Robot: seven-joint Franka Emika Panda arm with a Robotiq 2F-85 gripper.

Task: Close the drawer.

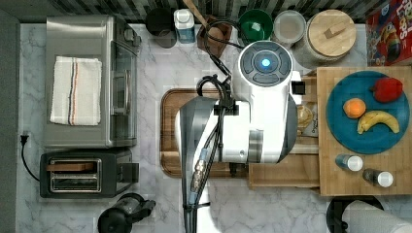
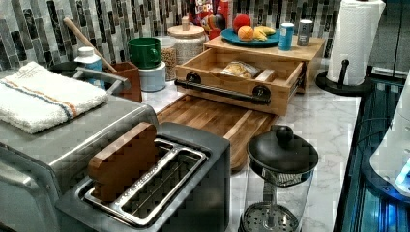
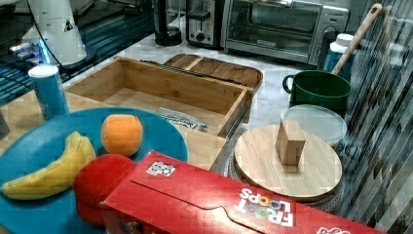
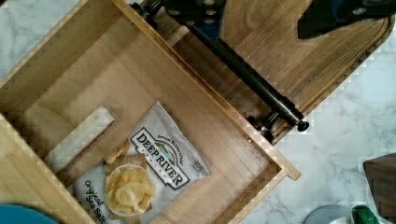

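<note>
The light-wood drawer (image 2: 227, 77) stands pulled out from under the slab that carries the blue plate (image 2: 251, 38). Its black bar handle (image 2: 222, 92) faces the dark tray (image 2: 212, 116). A bag of chips (image 4: 149, 163) lies on the drawer's floor (image 4: 116, 79), also seen in the right view (image 3: 182, 118). In the top view my white arm (image 1: 262, 111) hangs over the drawer (image 1: 282, 171) and hides most of it. In the wrist view my gripper (image 4: 271, 14) is open above the handle (image 4: 252, 84), dark fingers (image 4: 341, 16) wide apart, nothing between them.
A toaster oven (image 1: 90, 80), a toaster (image 1: 82, 172) and a glass press (image 1: 121, 218) line the top view's left. A green cup (image 1: 255, 24), jars and a cereal box (image 1: 388, 31) stand behind. A paper towel roll (image 2: 355, 41) sits by the slab and two shakers (image 1: 350, 162) sit on it.
</note>
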